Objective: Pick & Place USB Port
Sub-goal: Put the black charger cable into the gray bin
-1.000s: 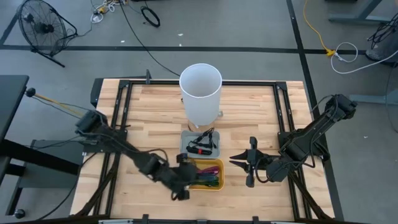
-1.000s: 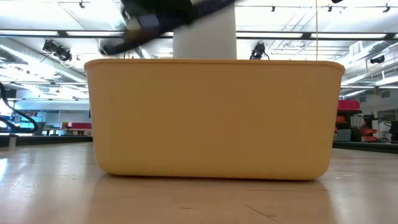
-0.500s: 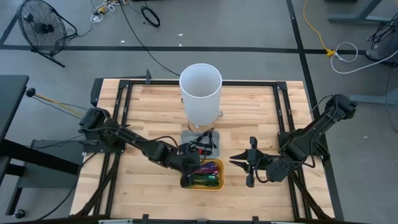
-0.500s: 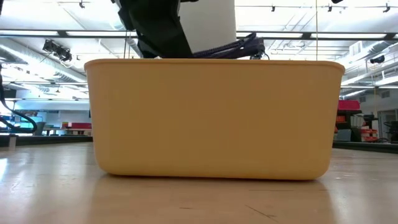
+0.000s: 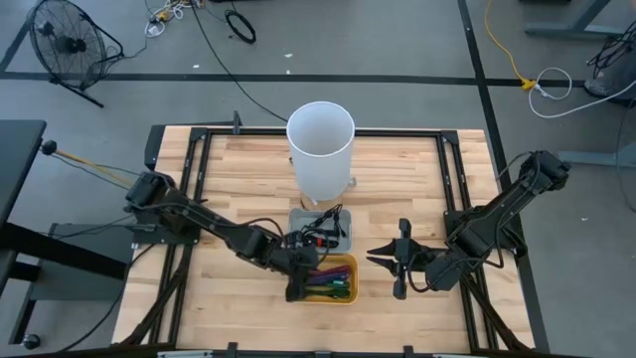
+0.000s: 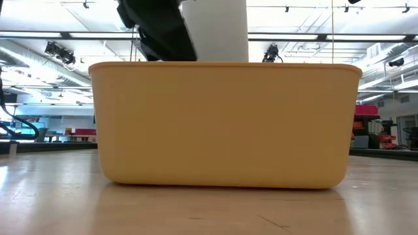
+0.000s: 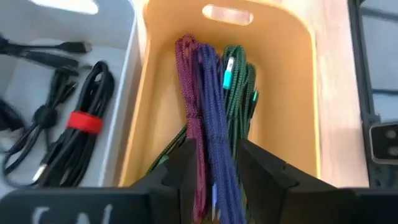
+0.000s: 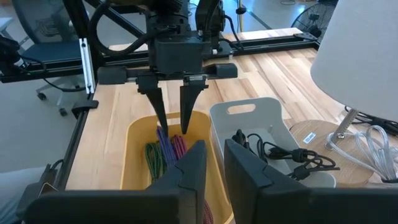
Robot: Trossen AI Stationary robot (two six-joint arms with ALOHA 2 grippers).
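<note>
A yellow bin (image 5: 350,267) near the table's front middle holds a bundle of braided USB cables: a blue-purple one (image 7: 211,106), a magenta one (image 7: 186,74) and a green one (image 7: 239,81). My left gripper (image 8: 174,130) hangs open over the bin's left half, pointing steeply down. Its fingers stand on either side of the blue-purple cable (image 8: 166,146), which lies on the bundle. My right gripper (image 5: 373,257) waits just right of the bin. It is open by a narrow gap (image 8: 214,155) with nothing in it. My left gripper's open fingers (image 7: 186,162) come from above, slanting down, and lie along the blue-purple cable, one on each side. Whether they touch it I cannot tell. The cable rests in the bin on the other cables.
A grey tray (image 5: 348,239) with black cables (image 7: 81,118), one bound by a red strap, adjoins the bin's far side. Behind it stands a tall white cylinder (image 5: 320,149). In the low view the bin's wall (image 6: 222,124) fills the middle. Bare wood lies left and right.
My left gripper has shifted slightly toward the far side, over the bin, and is still moving. The blue-purple cable stood above the bin's rim half a second ago in the low view; now it lies inside, below the rim.
</note>
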